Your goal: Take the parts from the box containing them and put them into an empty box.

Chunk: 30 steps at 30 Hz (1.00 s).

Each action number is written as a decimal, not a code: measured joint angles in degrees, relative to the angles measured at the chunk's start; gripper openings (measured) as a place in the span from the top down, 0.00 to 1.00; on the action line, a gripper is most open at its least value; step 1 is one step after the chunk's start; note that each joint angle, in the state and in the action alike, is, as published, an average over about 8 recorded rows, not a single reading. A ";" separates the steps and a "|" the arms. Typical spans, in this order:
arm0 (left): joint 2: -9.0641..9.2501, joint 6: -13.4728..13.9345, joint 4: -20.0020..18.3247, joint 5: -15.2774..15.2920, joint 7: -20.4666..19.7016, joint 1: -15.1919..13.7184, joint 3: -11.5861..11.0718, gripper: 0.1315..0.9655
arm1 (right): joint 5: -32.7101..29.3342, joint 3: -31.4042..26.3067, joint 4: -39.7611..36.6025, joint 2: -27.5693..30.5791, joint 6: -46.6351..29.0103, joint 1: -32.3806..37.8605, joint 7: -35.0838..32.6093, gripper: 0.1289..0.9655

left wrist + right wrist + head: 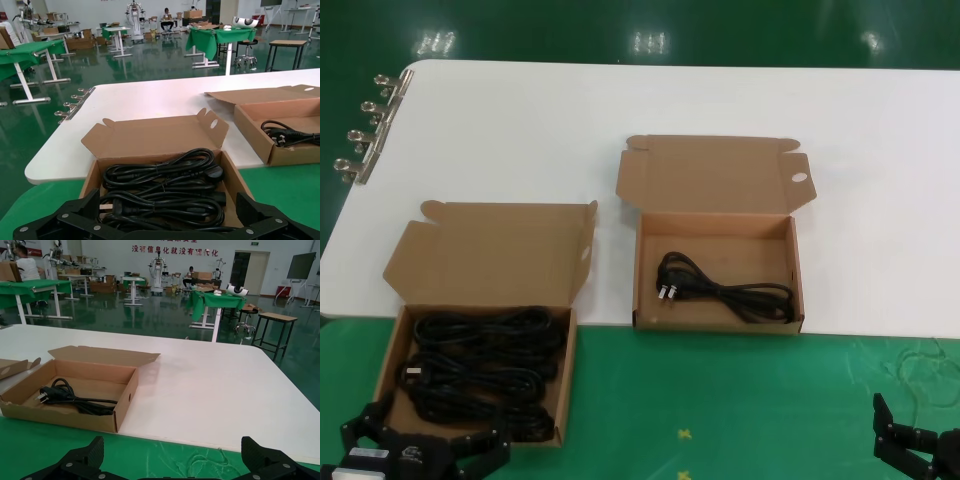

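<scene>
The left tool [420, 452] sits low at the near left, just in front of the left box [390, 350]. Its two black fingers [60, 220] are spread wide apart and hold nothing. The right tool [917, 452] sits low at the near right, well apart from both boxes. Its fingers [82, 457] are spread wide too, with nothing between them.

The left box rests on the green cloth [720, 400] at the near edge of the bench [520, 110]. It is full of black cords [485, 375], coiled and piled on each other. One plug [216, 172] with a round end lies on top at the right side of the pile. The lid [490, 250] is open and leans back onto the white top.

The right box [798, 290] is a bit farther away and to the right, with its near edge at the line where white meets green. One cord [730, 293] lies in it, and its plug [668, 285] points left with silver prongs showing. This lid [710, 172] is open too, and its right tab has a small round hole [799, 178].

Far left, silver clips [365, 125] grip the edge of the bench.
</scene>
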 joint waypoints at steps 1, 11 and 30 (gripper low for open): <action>0.00 0.00 0.00 0.00 0.00 0.00 0.00 0.00 | 0.00 0.00 0.00 0.00 0.00 0.00 0.00 0.00; 0.00 0.00 0.00 0.00 0.00 0.00 0.00 0.00 | 0.00 0.00 0.00 0.00 0.00 0.00 0.00 0.00; 0.00 0.00 0.00 0.00 0.00 0.00 0.00 0.00 | 0.00 0.00 0.00 0.00 0.00 0.00 0.00 0.00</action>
